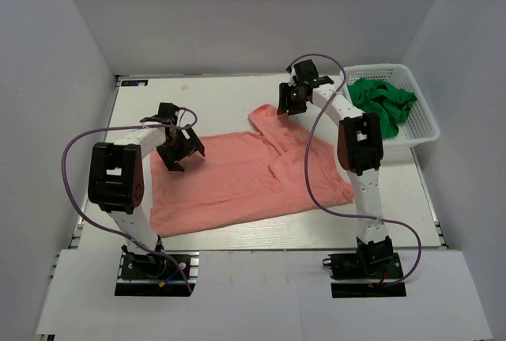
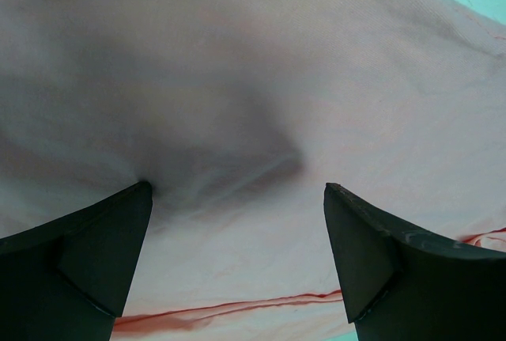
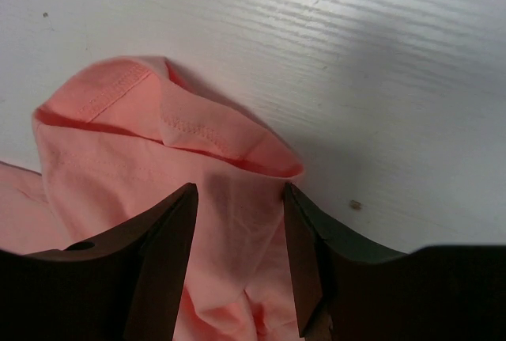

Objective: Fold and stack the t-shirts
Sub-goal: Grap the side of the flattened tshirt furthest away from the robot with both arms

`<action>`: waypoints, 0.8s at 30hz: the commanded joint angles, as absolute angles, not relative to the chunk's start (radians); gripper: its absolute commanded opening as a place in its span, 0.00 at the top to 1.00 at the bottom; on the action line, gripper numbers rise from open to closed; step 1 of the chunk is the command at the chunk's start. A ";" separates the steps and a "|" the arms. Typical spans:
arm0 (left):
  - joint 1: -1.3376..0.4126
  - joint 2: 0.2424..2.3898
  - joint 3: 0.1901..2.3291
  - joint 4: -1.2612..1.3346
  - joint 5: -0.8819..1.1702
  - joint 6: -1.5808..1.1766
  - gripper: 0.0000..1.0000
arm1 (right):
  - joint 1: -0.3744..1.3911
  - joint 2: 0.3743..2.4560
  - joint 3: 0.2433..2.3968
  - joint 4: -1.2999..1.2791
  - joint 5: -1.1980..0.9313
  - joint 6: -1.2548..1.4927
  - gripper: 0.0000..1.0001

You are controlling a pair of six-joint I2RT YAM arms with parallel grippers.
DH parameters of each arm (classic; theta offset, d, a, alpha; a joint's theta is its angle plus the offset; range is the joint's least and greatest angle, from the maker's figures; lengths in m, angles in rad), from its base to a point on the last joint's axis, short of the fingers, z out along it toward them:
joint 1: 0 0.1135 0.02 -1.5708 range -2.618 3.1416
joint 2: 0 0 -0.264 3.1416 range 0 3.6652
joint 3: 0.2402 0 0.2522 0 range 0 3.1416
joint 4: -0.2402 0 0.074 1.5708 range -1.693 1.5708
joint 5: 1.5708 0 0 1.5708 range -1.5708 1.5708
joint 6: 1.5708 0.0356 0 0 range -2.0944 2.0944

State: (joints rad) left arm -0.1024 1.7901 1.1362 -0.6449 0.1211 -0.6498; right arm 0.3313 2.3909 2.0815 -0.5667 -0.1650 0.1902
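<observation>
A salmon-pink t-shirt (image 1: 237, 179) lies spread on the white table, with one sleeve bunched at its back edge. My left gripper (image 1: 180, 153) hovers over the shirt's left part; in the left wrist view it (image 2: 237, 191) is wide open just above smooth pink cloth (image 2: 261, 80) and holds nothing. My right gripper (image 1: 288, 104) is at the bunched sleeve. In the right wrist view its fingers (image 3: 239, 187) stand apart, and the hemmed sleeve fold (image 3: 103, 143) lies loose between them. A green t-shirt (image 1: 382, 100) lies crumpled in the basket.
A white lattice basket (image 1: 427, 119) stands at the back right of the table. Grey walls close in the table on three sides. Purple cables loop off both arms, the right one hanging over the shirt's right side (image 1: 310, 175).
</observation>
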 commanded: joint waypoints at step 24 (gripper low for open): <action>-0.106 1.812 1.111 -0.617 0.144 -0.637 0.00 | 0.328 2.396 2.056 -0.523 -0.008 0.288 0.49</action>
State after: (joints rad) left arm -0.1024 1.7897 1.1351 -0.6434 0.1223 -0.6495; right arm 0.3340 2.4283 2.0686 -0.5472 -0.0475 0.2886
